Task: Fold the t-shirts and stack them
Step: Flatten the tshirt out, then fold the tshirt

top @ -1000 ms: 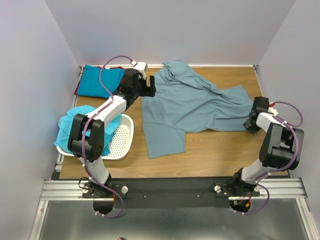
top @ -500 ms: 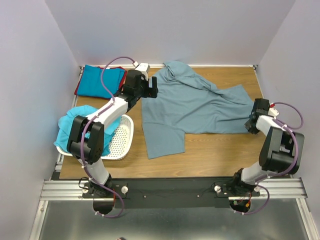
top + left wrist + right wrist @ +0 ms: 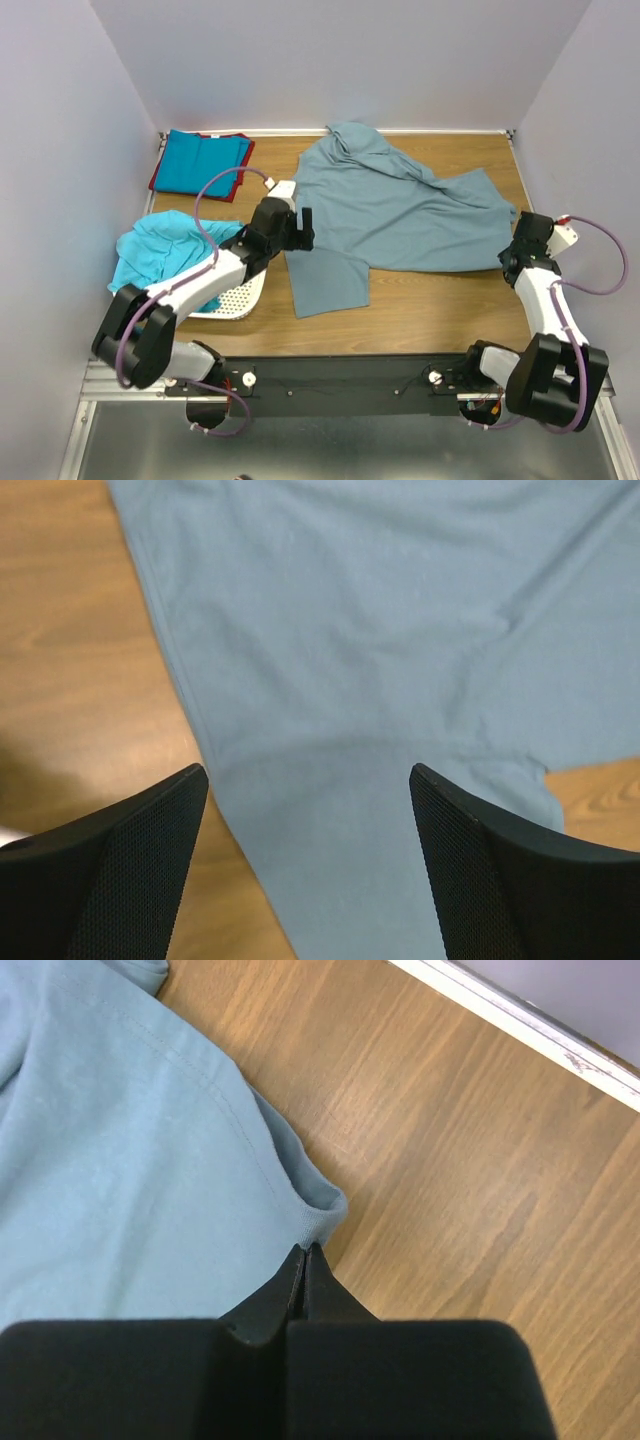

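The grey-blue shirt (image 3: 400, 215) is spread across the table (image 3: 440, 300)
The left gripper (image 3: 308, 772) is held apart over its left part; the right gripper (image 3: 303, 1252) is pressed together at its right hem corner

I count four t-shirts on my feed, one grey-blue t-shirt (image 3: 400, 210), one turquoise t-shirt (image 3: 160, 245), one bright blue t-shirt (image 3: 200, 162) and one red t-shirt (image 3: 153, 184), plus one white basket (image 3: 240, 296), one worktop (image 3: 430, 300) and two arms, the left arm (image 3: 200, 282) and the right arm (image 3: 546, 296).
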`<state>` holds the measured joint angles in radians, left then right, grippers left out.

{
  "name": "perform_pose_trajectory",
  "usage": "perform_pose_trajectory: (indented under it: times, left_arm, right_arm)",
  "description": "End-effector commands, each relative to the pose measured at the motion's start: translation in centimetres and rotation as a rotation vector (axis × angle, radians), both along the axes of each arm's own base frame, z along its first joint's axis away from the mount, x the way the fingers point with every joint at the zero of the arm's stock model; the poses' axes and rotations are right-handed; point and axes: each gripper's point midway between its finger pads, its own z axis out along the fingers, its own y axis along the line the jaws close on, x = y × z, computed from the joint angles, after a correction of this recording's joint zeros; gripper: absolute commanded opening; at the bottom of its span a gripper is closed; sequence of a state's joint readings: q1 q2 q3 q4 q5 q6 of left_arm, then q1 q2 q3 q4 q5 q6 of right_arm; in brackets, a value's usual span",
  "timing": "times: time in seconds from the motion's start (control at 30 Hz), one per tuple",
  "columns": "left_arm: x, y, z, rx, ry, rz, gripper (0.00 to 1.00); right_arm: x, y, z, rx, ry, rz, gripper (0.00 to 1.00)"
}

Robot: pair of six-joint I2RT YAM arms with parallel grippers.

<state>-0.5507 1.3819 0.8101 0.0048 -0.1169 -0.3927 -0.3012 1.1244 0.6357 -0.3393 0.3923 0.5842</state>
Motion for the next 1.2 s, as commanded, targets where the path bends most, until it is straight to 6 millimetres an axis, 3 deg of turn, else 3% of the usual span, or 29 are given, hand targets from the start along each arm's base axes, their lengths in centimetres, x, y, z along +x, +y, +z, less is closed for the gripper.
perform_pose_trajectory:
  times: [0.0, 0.17, 0.3, 0.4, 0.53, 0.7, 0.87, 1.17]
  left_arm:
    - [-3.1, 0.9, 0.1, -0.033, 0.010, 0.098, 0.88]
    - [-7.4, 1.1, -0.9, -0.080, 0.086, 0.142, 0.81]
    - [-10.3, -0.4, -2.3, -0.094, 0.146, 0.122, 0.75]
    - [-12.1, -1.4, -4.4, -0.068, 0.216, 0.104, 0.74]
    - [-13.3, -1.4, -6.6, -0.007, 0.278, 0.134, 0.74]
    - [-14.4, -1.3, -7.1, 0.026, 0.294, 0.163, 0.73]
    - [-16.1, 0.1, -8.6, 0.068, 0.346, 0.208, 0.70]
    - [-17.1, 0.9, -9.5, 0.057, 0.367, 0.215, 0.60]
  right_arm:
    - [-1.0, -0.2, 0.7, -0.012, -0.045, -0.046, 0.00]
    - [-0.5, 0.4, 1.6, 0.000, -0.080, -0.007, 0.00]
    - [-0.6, 0.4, 1.7, -0.005, -0.078, 0.010, 0.00]
    - [-0.7, 0.3, 1.9, -0.015, -0.074, 0.006, 0.00]
    - [-0.7, 0.1, 2.1, -0.029, -0.076, 0.005, 0.00]
    - [-0.8, 0.2, 1.8, -0.029, -0.068, 0.017, 0.00]
    - [-0.6, 0.3, 2.0, -0.025, -0.078, 0.024, 0.00]
    - [-0.5, 0.5, 1.6, -0.016, -0.070, 0.037, 0.00]
